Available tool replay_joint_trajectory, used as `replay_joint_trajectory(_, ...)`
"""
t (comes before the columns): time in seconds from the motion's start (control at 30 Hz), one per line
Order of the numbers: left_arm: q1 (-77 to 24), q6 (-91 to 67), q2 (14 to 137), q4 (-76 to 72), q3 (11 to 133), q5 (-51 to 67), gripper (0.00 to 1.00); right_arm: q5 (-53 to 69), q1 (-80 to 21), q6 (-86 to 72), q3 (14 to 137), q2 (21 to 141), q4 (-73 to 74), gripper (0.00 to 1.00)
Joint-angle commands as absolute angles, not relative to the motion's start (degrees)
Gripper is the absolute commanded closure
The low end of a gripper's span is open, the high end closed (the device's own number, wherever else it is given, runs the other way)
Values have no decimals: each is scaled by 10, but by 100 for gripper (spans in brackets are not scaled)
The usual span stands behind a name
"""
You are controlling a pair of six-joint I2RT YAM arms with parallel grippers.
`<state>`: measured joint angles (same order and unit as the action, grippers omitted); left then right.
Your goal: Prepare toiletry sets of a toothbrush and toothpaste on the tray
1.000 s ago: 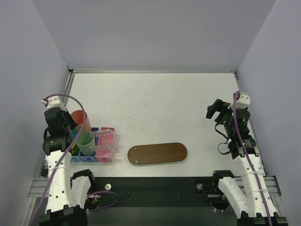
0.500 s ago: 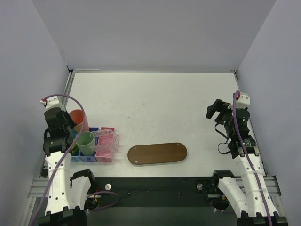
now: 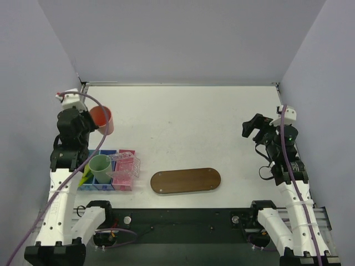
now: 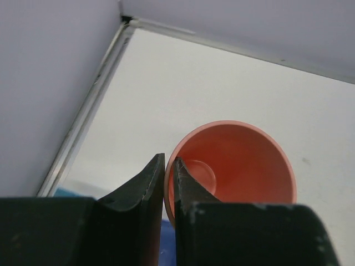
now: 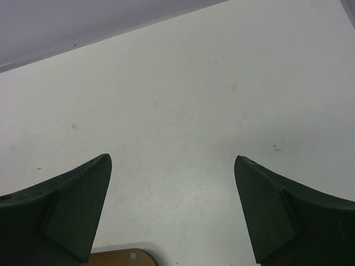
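Note:
The brown wooden tray (image 3: 186,180) lies bare at the front middle of the table; its end shows in the right wrist view (image 5: 119,258). My left gripper (image 3: 95,125) is shut on the rim of an orange cup (image 3: 103,119) and holds it above the table behind the bins. In the left wrist view one finger is inside the cup (image 4: 238,166) and one outside, with the gripper (image 4: 168,164) pinching the wall. My right gripper (image 3: 253,126) is open and empty at the right, open over bare table in its wrist view (image 5: 172,162). I cannot make out the pink toothbrush.
A blue bin (image 3: 91,183) and a pink bin (image 3: 125,172) stand at the front left. A green cup (image 3: 101,166) stands in the blue bin, with a yellow-green item (image 3: 86,177) beside it. Clear packets lie in the pink bin. Walls enclose the table on three sides.
My left gripper has lifted the orange cup up and away from the bins, toward the back. My right arm has shifted slightly.

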<state>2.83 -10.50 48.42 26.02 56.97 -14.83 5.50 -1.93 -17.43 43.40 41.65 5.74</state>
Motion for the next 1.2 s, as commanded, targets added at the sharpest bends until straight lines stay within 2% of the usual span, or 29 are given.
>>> replay_joint_trajectory(0.0,-86,-91,547,181,663,-119,100,124,-28,-210,478,424,58,13)
replay_joint_trajectory(0.13,-233,-56,635,160,703,-108,100,136,-93,-229,500,438,63,14)
replay_joint_trajectory(0.3,-299,-67,712,151,729,-7,100,113,-181,-228,542,476,104,17)
replay_joint_trajectory(0.47,-402,-52,740,156,709,-68,100,74,-286,-251,579,518,145,23)
replay_joint_trajectory(0.7,-454,-67,716,127,651,-97,100,12,-398,-279,612,584,154,25)
replay_joint_trajectory(1.07,-512,-68,733,135,644,-134,100,2,-435,-301,615,645,117,28)
replay_joint_trajectory(1.17,-526,-70,733,129,639,-136,100,-38,-440,-300,609,650,113,33)
